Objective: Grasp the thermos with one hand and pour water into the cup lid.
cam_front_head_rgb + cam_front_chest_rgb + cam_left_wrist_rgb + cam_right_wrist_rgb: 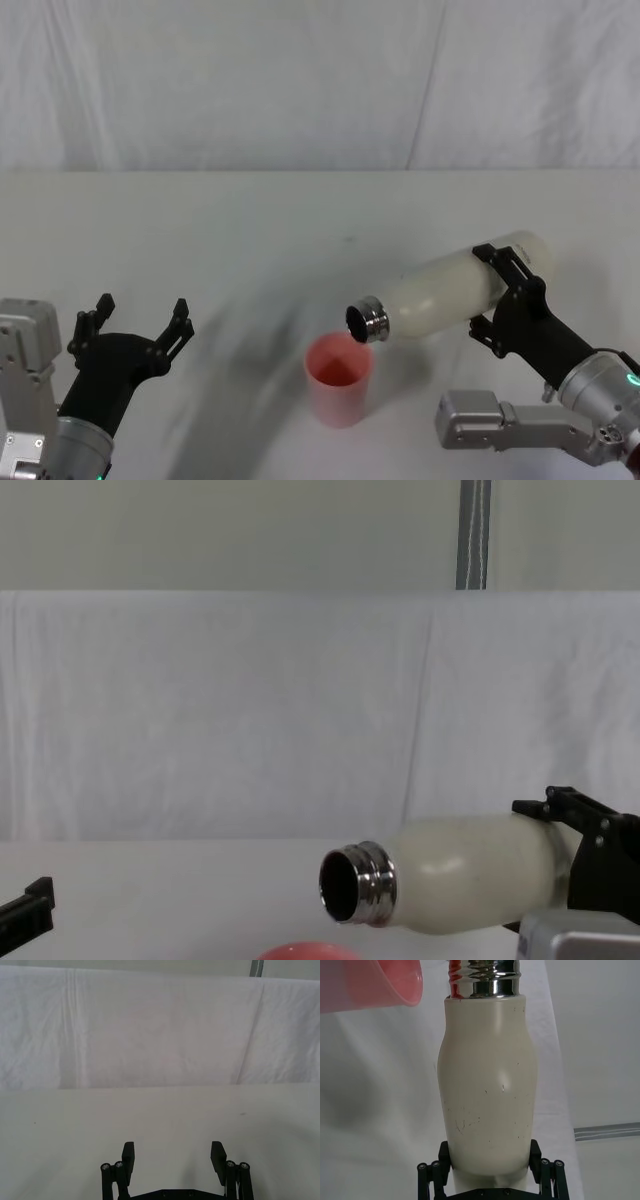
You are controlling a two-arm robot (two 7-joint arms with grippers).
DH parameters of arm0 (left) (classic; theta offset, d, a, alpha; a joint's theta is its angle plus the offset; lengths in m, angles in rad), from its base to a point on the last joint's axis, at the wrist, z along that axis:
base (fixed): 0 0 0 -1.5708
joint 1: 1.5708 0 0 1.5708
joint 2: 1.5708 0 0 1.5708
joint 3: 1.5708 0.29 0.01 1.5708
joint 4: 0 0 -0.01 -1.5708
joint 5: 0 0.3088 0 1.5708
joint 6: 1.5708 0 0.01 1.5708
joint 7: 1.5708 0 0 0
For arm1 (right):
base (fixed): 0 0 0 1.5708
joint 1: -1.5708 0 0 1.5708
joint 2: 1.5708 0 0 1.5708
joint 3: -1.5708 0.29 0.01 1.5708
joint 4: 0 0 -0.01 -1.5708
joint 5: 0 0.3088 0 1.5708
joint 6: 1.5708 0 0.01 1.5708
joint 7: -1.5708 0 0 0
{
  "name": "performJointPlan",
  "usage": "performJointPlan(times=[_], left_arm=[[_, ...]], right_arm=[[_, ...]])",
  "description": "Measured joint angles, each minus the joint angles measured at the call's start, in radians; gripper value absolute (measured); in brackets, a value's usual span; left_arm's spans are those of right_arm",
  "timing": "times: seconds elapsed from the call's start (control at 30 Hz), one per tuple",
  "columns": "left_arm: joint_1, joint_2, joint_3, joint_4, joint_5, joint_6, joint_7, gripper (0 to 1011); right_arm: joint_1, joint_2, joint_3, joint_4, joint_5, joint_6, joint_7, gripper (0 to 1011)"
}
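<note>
Counter (250,230): white-draped, backed by a white cloth wall (250,710) along its far edge; one grey upright bar (473,535) is seen above that cloth.

One thermos (450,290): cream-white, uncapped, held nearly horizontal above the counter toward the near right. Its steel neck (368,321) is directed toward the counter's left and lies just over the rim of the cup lid. In the chest view the open mouth (337,884) is seen empty and dark.

One cup lid (338,379): pink, upright on the counter near the middle of its near edge, directly under the thermos mouth.

Right gripper (510,300): jaws clamped on the thermos body near its base, one finger on each side.

Left gripper (135,322): jaws spread wide, nothing between them, held low at the near left, well apart from cup lid and thermos.

Open room: the counter's far half and left side are bare cloth.
</note>
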Motion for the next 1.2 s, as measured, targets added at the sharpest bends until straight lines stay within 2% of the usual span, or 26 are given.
performJointPlan(times=[1.2], left_arm=[[0.000, 0.000, 0.000, 0.000, 0.000, 0.000, 0.000, 1001]], right_arm=[[0.015, 0.006, -0.012, 0.000, -0.008, 0.005, 0.001, 949]])
